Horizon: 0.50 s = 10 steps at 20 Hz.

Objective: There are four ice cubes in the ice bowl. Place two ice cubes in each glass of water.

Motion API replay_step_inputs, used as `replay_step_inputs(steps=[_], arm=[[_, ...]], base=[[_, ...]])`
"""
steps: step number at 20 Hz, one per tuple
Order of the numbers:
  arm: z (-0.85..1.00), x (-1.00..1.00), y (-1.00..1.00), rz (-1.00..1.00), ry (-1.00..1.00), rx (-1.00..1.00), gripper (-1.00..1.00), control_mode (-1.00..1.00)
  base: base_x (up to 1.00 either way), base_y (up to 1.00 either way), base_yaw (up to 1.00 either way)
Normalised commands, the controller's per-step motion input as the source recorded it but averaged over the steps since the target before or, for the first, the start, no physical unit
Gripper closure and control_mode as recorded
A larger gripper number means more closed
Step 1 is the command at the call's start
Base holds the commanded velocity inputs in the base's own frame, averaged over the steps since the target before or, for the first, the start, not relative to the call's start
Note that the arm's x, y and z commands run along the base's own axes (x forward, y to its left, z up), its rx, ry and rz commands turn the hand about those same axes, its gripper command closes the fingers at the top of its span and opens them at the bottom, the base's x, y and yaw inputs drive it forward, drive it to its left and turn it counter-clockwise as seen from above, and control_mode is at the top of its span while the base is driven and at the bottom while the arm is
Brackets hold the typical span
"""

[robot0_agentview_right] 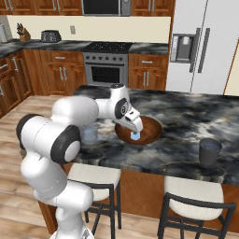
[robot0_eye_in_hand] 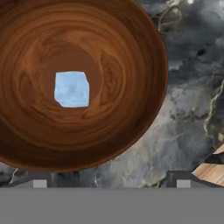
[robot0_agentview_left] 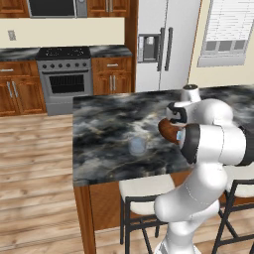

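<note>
Gripper [robot0_eye_in_hand: 111,179]: jaws stood wide apart, empty, above the ice bowl [robot0_eye_in_hand: 131,127].
Ice cube [robot0_eye_in_hand: 71,89]: probably slick, light, rigid; best pinched across opposite flat faces.

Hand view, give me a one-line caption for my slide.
Open gripper poised above the wooden ice bowl, one ice cube at its centre, on the dark marble counter.

Glossy white arm [robot0_agentview_right: 70,121] w/ dark joints, rounded segments.
</note>
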Motion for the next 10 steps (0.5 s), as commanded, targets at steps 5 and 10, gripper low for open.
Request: replay_step_inputs(steps=[5, 10], arm=[[-0.25, 0.38, 0.00, 0.00, 0.00, 0.00, -1.00, -1.00], [-0.20, 0.28, 0.00, 0.00, 0.00, 0.00, -1.00, -1.00]], base=[[0.00, 0.00, 0.00], [0.00, 0.00, 0.00]])
